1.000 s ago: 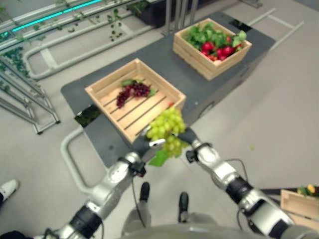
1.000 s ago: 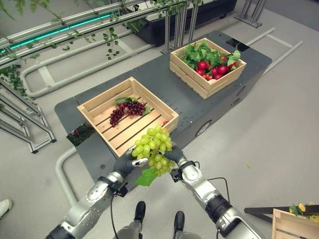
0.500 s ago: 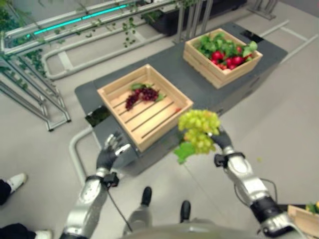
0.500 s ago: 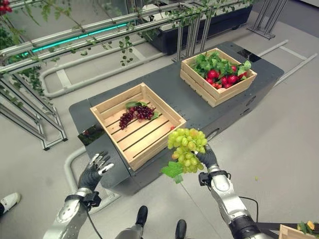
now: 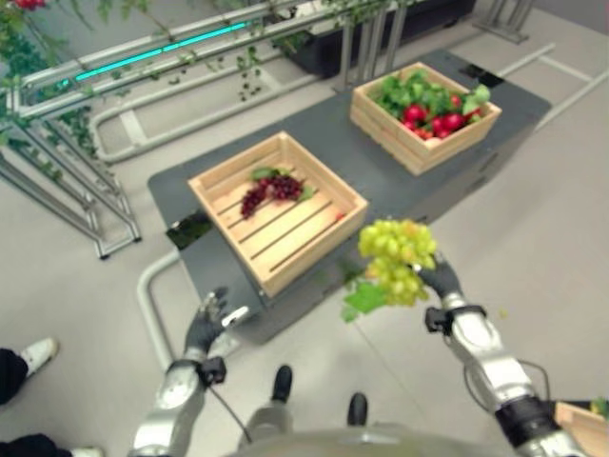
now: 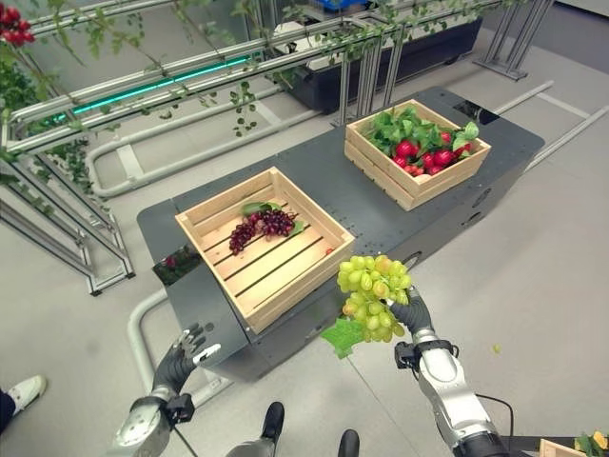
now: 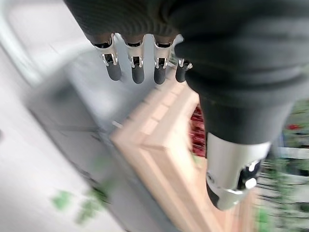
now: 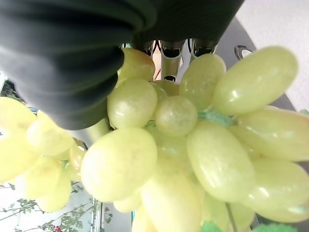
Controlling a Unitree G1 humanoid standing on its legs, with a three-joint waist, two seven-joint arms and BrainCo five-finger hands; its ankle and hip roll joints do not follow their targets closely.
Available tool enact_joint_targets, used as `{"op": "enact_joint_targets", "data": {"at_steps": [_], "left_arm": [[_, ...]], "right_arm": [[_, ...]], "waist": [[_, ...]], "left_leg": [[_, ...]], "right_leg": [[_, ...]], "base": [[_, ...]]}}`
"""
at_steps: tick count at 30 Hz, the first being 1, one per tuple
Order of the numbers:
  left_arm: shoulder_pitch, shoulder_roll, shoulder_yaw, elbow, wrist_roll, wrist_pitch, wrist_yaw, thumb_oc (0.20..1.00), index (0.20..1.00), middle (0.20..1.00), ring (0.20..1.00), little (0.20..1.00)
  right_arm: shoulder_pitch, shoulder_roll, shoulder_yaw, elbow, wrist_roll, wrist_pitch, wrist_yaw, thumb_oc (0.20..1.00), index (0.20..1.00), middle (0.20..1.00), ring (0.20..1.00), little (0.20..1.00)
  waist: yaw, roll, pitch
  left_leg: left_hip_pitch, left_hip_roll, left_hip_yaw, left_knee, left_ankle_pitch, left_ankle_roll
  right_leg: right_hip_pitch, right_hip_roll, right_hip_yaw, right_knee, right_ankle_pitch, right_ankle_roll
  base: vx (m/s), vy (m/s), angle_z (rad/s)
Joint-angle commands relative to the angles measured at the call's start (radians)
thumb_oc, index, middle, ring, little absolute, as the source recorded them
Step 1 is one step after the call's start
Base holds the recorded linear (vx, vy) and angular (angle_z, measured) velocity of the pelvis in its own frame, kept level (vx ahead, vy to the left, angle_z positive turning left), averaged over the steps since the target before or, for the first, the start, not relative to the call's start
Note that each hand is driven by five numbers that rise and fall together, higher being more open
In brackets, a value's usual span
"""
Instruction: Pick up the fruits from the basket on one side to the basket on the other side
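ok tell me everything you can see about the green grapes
The green grape bunch is a full cluster of pale yellow-green, glossy oval grapes with a green leaf hanging at its lower end. The right hand holds it up in the air, fingers curled round it, over the floor beside the dark platform, outside both crates.

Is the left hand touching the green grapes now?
Apart. The right eye view shows the left hand open, the dark platform between it and the green grapes in the right hand.
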Motion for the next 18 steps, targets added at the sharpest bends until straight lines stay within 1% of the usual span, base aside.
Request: {"op": "enact_joint_targets", "data": {"at_steps": [1, 2, 4, 5, 7, 8, 9, 11, 12, 13, 14, 15, 16, 17, 18], "left_arm": [[-0.083, -0.035, 0.032, 0.247, 0.216, 0.02, 0.11, 1.0, 1.0, 1.0, 1.0, 1.0], [-0.099, -0.051, 0.048, 0.349, 0.231, 0.03, 0.134, 1.0, 1.0, 1.0, 1.0, 1.0], [-0.122, -0.078, 0.079, 0.48, 0.211, 0.041, 0.165, 1.0, 1.0, 1.0, 1.0, 1.0], [-0.131, -0.089, 0.092, 0.552, 0.214, 0.047, 0.171, 1.0, 1.0, 1.0, 1.0, 1.0], [-0.13, -0.104, 0.126, 0.638, 0.196, 0.055, 0.181, 1.0, 1.0, 1.0, 1.0, 1.0], [-0.131, -0.104, 0.126, 0.641, 0.196, 0.053, 0.181, 1.0, 1.0, 1.0, 1.0, 1.0], [-0.125, -0.108, 0.148, 0.689, 0.188, 0.054, 0.195, 1.0, 1.0, 1.0, 1.0, 1.0], [-0.12, -0.108, 0.158, 0.703, 0.187, 0.053, 0.205, 1.0, 1.0, 1.0, 1.0, 1.0], [-0.119, -0.109, 0.158, 0.703, 0.187, 0.053, 0.205, 1.0, 1.0, 1.0, 1.0, 1.0], [-0.116, -0.111, 0.157, 0.705, 0.182, 0.047, 0.203, 1.0, 1.0, 1.0, 1.0, 1.0], [-0.115, -0.111, 0.157, 0.705, 0.182, 0.047, 0.203, 1.0, 1.0, 1.0, 1.0, 1.0], [-0.119, -0.109, 0.151, 0.691, 0.193, 0.044, 0.207, 1.0, 1.0, 1.0, 1.0, 1.0], [-0.118, -0.109, 0.152, 0.691, 0.193, 0.044, 0.207, 1.0, 1.0, 1.0, 1.0, 1.0], [-0.125, -0.106, 0.136, 0.672, 0.201, 0.04, 0.21, 1.0, 1.0, 1.0, 1.0, 1.0], [-0.126, -0.111, 0.124, 0.656, 0.212, 0.039, 0.21, 1.0, 1.0, 1.0, 1.0, 1.0]], "right_arm": [[0.029, -0.034, -0.065, -0.178, -0.011, -0.115, -0.006, 0.2, 0.2, 0.2, 0.2, 0.2], [0.037, -0.039, -0.073, -0.2, -0.019, -0.116, -0.009, 0.2, 0.2, 0.2, 0.2, 0.2], [0.048, -0.047, -0.071, -0.222, -0.014, -0.125, -0.014, 0.2, 0.2, 0.2, 0.2, 0.2], [0.05, -0.047, -0.068, -0.223, -0.011, -0.125, -0.015, 0.2, 0.2, 0.2, 0.2, 0.2], [0.059, -0.046, -0.069, -0.239, -0.001, -0.131, -0.015, 0.2, 0.2, 0.2, 0.2, 0.2], [0.06, -0.047, -0.069, -0.241, -0.001, -0.13, -0.015, 0.2, 0.2, 0.2, 0.2, 0.2], [0.064, -0.05, -0.066, -0.24, 0.009, -0.132, -0.014, 0.2, 0.2, 0.2, 0.2, 0.2], [0.072, -0.056, -0.065, -0.25, 0.017, -0.131, -0.012, 0.2, 0.2, 0.2, 0.2, 0.2], [0.073, -0.057, -0.065, -0.251, 0.017, -0.13, -0.012, 0.2, 0.2, 0.2, 0.2, 0.2], [0.08, -0.061, -0.065, -0.251, 0.011, -0.124, -0.013, 0.2, 0.2, 0.2, 0.2, 0.2], [0.081, -0.061, -0.066, -0.252, 0.011, -0.123, -0.013, 0.2, 0.2, 0.2, 0.2, 0.2], [0.086, -0.056, -0.069, -0.268, 0.015, -0.12, -0.007, 0.2, 0.2, 0.2, 0.2, 0.2], [0.087, -0.057, -0.069, -0.269, 0.015, -0.119, -0.007, 0.2, 0.2, 0.2, 0.2, 0.2], [0.092, -0.055, -0.075, -0.274, 0.014, -0.116, -0.012, 0.2, 0.2, 0.2, 0.2, 0.2], [0.103, -0.053, -0.084, -0.285, 0.022, -0.114, -0.006, 0.2, 0.2, 0.2, 0.2, 0.2]], "waist": [[-0.023, -0.094, -0.013], [-0.02, -0.102, -0.005], [-0.007, -0.122, 0.017], [-0.003, -0.132, 0.022], [0.001, -0.145, 0.018], [0.003, -0.146, 0.018], [0.006, -0.149, 0.011], [0.012, -0.145, 0.006], [0.014, -0.145, 0.007], [0.016, -0.138, 0.009], [0.019, -0.138, 0.01], [0.009, -0.134, 0.012], [0.013, -0.134, 0.015], [0.005, -0.122, 0.021], [-0.001, -0.113, 0.02]], "left_leg": [[0.038, -0.068, 0.032, 0.133, -0.137, 0.071], [0.019, -0.09, 0.01, 0.198, -0.157, 0.076], [-0.023, -0.137, -0.067, 0.287, -0.16, 0.083], [-0.043, -0.156, -0.102, 0.307, -0.169, 0.089], [-0.081, -0.147, -0.146, 0.306, -0.156, 0.087], [-0.08, -0.147, -0.143, 0.306, -0.157, 0.087], [-0.102, -0.132, -0.186, 0.282, -0.13, 0.081], [-0.108, -0.11, -0.229, 0.245, -0.091, 0.067], [-0.105, -0.108, -0.226, 0.241, -0.09, 0.067], [-0.128, -0.077, -0.231, 0.23, -0.055, 0.049], [-0.126, -0.076, -0.229, 0.228, -0.054, 0.049], [-0.098, -0.076, -0.184, 0.251, -0.102, 0.05], [-0.095, -0.075, -0.18, 0.257, -0.109, 0.051], [-0.075, -0.068, -0.141, 0.243, -0.111, 0.054], [-0.054, -0.072, -0.111, 0.228, -0.123, 0.061]], "right_leg": [[-0.056, -0.001, 0.065, 0.04, -0.004, 0.057], [-0.061, -0.004, 0.085, 0.053, -0.005, 0.052], [-0.069, 0.001, 0.133, 0.077, -0.011, 0.04], [-0.07, 0.004, 0.161, 0.087, -0.02, 0.039], [-0.058, 0.012, 0.214, 0.089, -0.027, 0.044], [-0.057, 0.012, 0.217, 0.089, -0.028, 0.044], [-0.047, 0.025, 0.264, 0.092, -0.038, 0.049], [-0.04, 0.04, 0.313, 0.104, -0.05, 0.054], [-0.04, 0.04, 0.316, 0.105, -0.05, 0.054], [-0.029, 0.04, 0.353, 0.112, -0.064, 0.061], [-0.029, 0.04, 0.356, 0.112, -0.065, 0.06], [-0.041, 0.021, 0.364, 0.133, -0.065, 0.068], [-0.038, 0.022, 0.368, 0.135, -0.068, 0.069], [-0.043, 0.01, 0.379, 0.138, -0.066, 0.075], [-0.044, -0.003, 0.381, 0.14, -0.065, 0.084]], "base": [[0.0, -0.001, -0.48], [-0.01, -0.002, -0.47], [-0.03, -0.004, -0.62], [0.01, -0.001, -0.88], [0.07, 0.014, -0.8], [0.13, 0.07, -0.87], [0.14, 0.094, -0.77], [0.15, 0.129, -0.6], [0.11, 0.194, -0.55], [0.07, 0.13, -0.57], [0.05, 0.268, -0.89], [0.0, 0.136, -0.8], [-0.03, 0.309, -0.93], [-0.01, 0.31, -0.58], [-0.02, 0.382, -0.47]]}}
